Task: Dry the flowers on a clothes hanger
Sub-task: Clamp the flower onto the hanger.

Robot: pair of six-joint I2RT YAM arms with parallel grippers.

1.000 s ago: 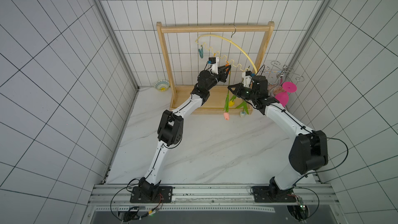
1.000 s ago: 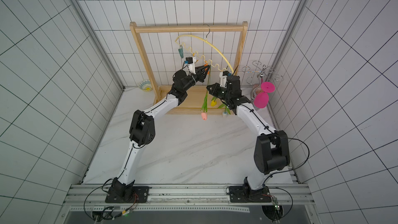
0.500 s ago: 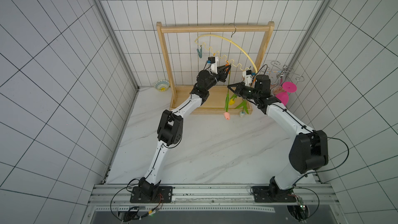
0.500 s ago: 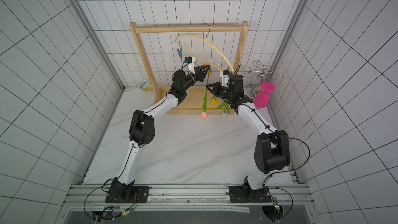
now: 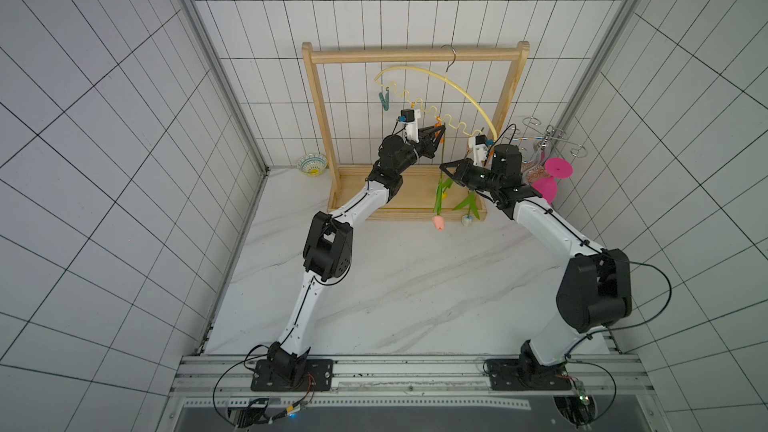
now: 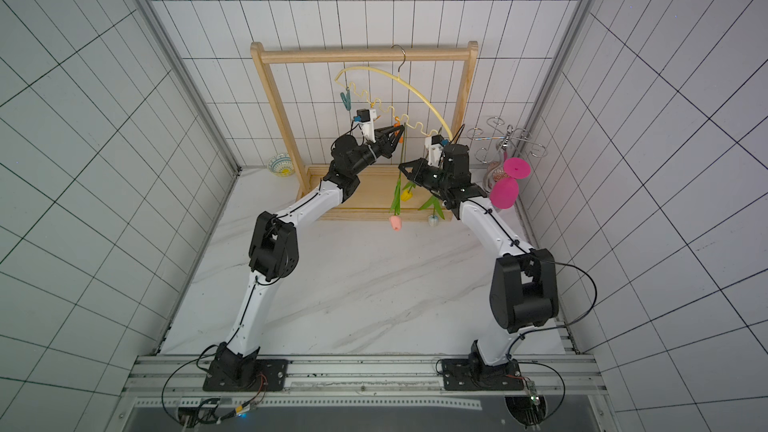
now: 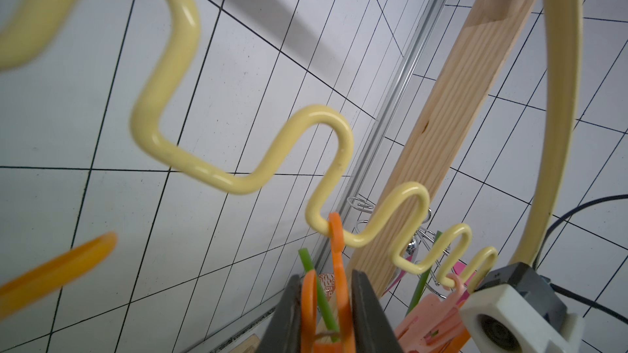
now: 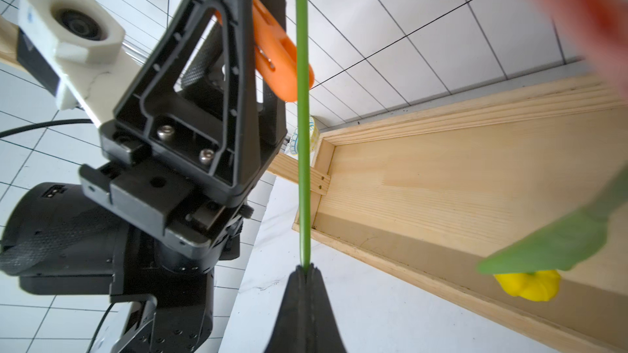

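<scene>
Left gripper (image 5: 440,130): we are finding its black fingers (image 7: 289,303) pressed onto the two arms of the orange plastic clip (image 7: 336,249), squeezing them together.
Right gripper (image 8: 306,268): we are finding its tips pinched tight on the thin green stem (image 8: 302,130) of the pink artificial tulip (image 5: 438,223), below that clip.
Pink tulip position: it is hanging head down over the front lip of the rack's base. Its stem end is poking up between the clip's arms, and we cannot tell whether the clip is biting on it.
Hanger: the pale yellow arched plastic clothes hanger (image 5: 457,89) is hanging tilted by its metal hook from the top rail of the light wooden rack (image 5: 316,118), which is standing at the far edge of the white marble counter (image 5: 395,284).
Clip mounting: the orange clip is hooking over the hanger's wavy lower bar (image 7: 238,181).
Other flowers: the yellow artificial tulip (image 8: 526,285) and the white artificial tulip (image 5: 466,221) are hanging head down just beside the right gripper. A second green stem is running into the pale pink plastic clip (image 7: 431,314).
Teal clip (image 5: 385,99): it is hanging at the bar's raised end.
</scene>
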